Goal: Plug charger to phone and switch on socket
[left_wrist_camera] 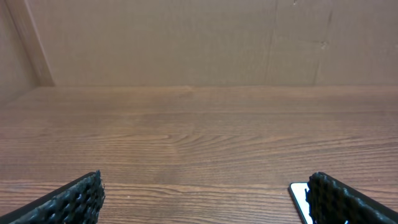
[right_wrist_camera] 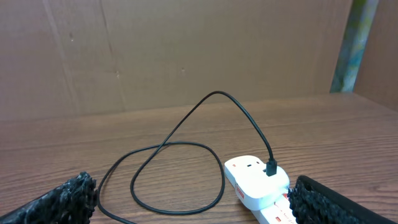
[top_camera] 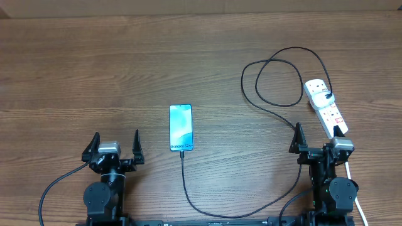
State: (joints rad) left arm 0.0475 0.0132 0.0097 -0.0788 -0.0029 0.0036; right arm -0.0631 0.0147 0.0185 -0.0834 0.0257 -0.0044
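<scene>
Your left pincer (top_camera: 115, 140) sits low at the near left of the worktop (top_camera: 125, 63). It is spread wide and holds nothing. In its own camera the fingers (left_wrist_camera: 68, 200) stand far apart with bare wood between them.

Just to its right lies the phone (top_camera: 181, 127), flat, with the screen up and lit. The charger (top_camera: 186, 188) meets the phone's near end. It looks plugged in, but you cannot tell if the tip is all the way in. The cable runs toward you and along the near edge. Then it goes up past your right arm, makes a big loop and ends in the black plug (top_camera: 328, 95). That plug sits in the far end of the socket (top_camera: 321, 105).

Your right pincer (top_camera: 318, 134) is spread wide too, and empty. The socket's near end is right by its outer finger.

I think only the switching on is not yet done. Be careful, because the cable lies close beside your right pincer. If you swing that arm, a finger could hook the cable and pull the tip out, or drag the phone. If you push from the side, the socket may slide away. The spot to press is too small to see here, so you could press the wrong place.
</scene>
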